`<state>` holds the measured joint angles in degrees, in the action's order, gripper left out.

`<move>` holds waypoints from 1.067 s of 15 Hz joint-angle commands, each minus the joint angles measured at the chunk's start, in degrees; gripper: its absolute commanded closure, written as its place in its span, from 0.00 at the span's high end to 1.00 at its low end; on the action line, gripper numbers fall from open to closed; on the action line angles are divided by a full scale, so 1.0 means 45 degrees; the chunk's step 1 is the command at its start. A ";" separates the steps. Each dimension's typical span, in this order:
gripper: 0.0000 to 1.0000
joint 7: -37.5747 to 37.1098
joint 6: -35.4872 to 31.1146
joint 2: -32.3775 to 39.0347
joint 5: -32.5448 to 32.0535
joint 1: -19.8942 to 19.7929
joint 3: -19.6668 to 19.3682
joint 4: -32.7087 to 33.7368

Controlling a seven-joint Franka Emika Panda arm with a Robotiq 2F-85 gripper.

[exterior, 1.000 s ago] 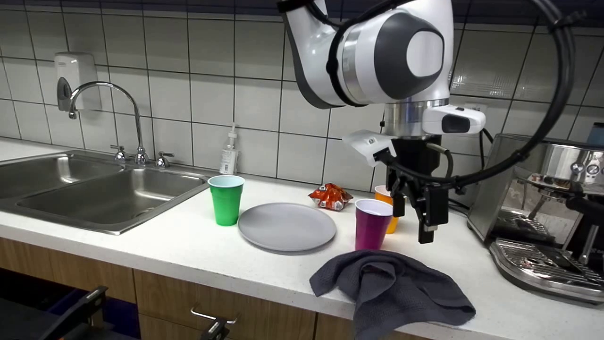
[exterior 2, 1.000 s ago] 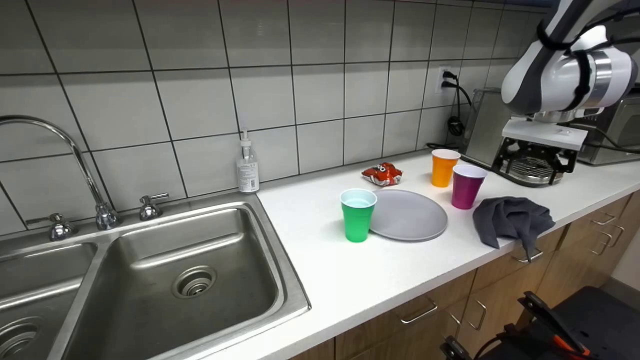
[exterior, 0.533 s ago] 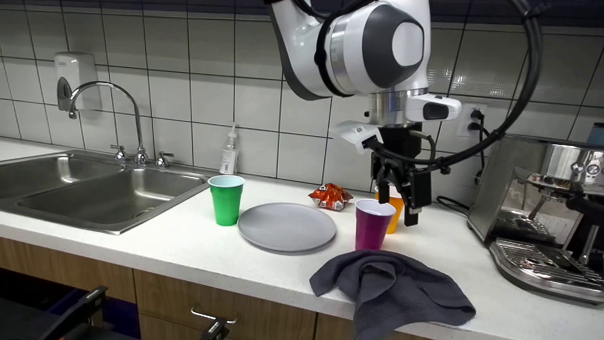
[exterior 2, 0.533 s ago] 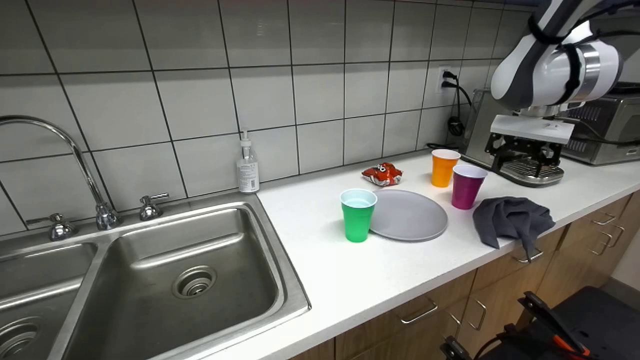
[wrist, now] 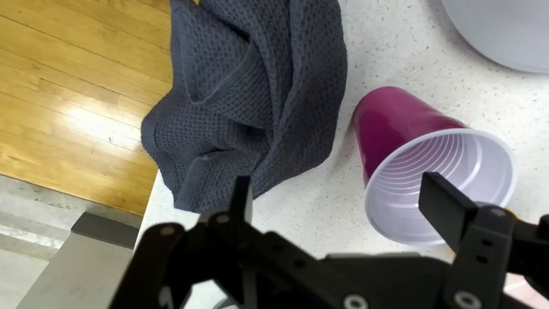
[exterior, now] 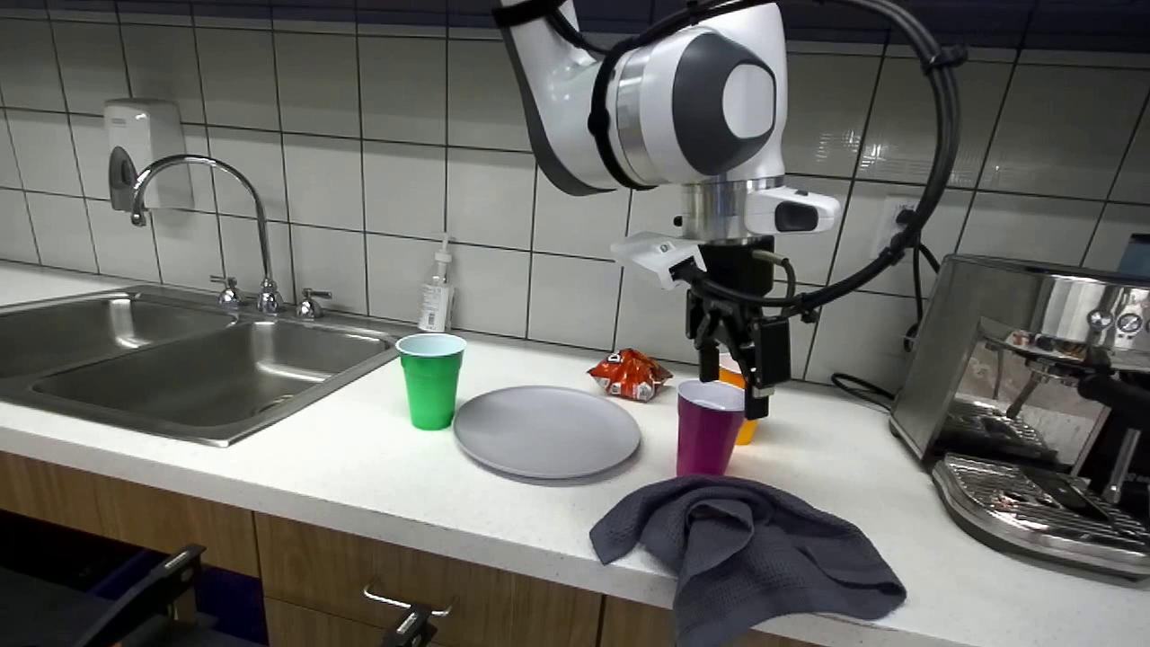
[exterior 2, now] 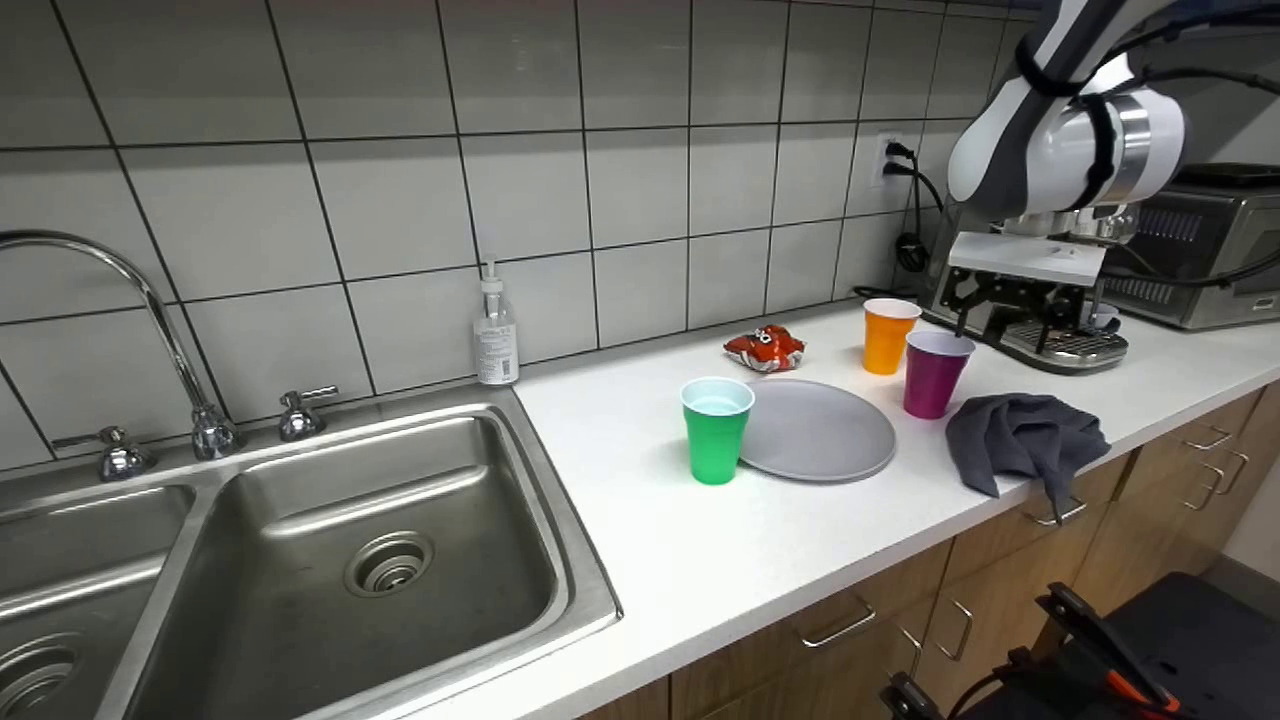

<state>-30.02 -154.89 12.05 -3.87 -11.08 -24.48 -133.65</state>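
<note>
Gripper (exterior: 733, 394) is scooted over, closer to the grey plate (exterior: 546, 431) than a second ago. Purple cup (exterior: 708, 431) stands upright near the plate, apart from it. Fingers (wrist: 446, 206) are spread wide with nothing between them; in the wrist view one overlaps the cup's mouth, can't tell if it touches. IMO best bet is centring over the rim before dipping lower so nothing pokes inside, and going easy, since it probably dents.
</note>
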 commanded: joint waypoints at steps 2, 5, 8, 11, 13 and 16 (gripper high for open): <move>1.00 -0.0220 0.0704 0.0903 0.0243 -0.0028 0.0173 0.1065; 1.00 -0.0172 0.0807 0.1488 0.0365 -0.0003 0.0185 0.1503; 1.00 -0.0102 0.0878 0.2016 0.0642 -0.0007 0.0247 0.1946; 1.00 -0.0090 0.1020 0.2467 0.0908 0.0015 0.0274 0.2378; 1.00 -0.0061 0.1138 0.2677 0.1014 0.0012 0.0273 0.2600; 1.00 -0.0020 0.1233 0.2849 0.1174 -0.0005 0.0262 0.2789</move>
<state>-30.04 -151.99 23.71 0.07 -10.85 -23.65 -123.63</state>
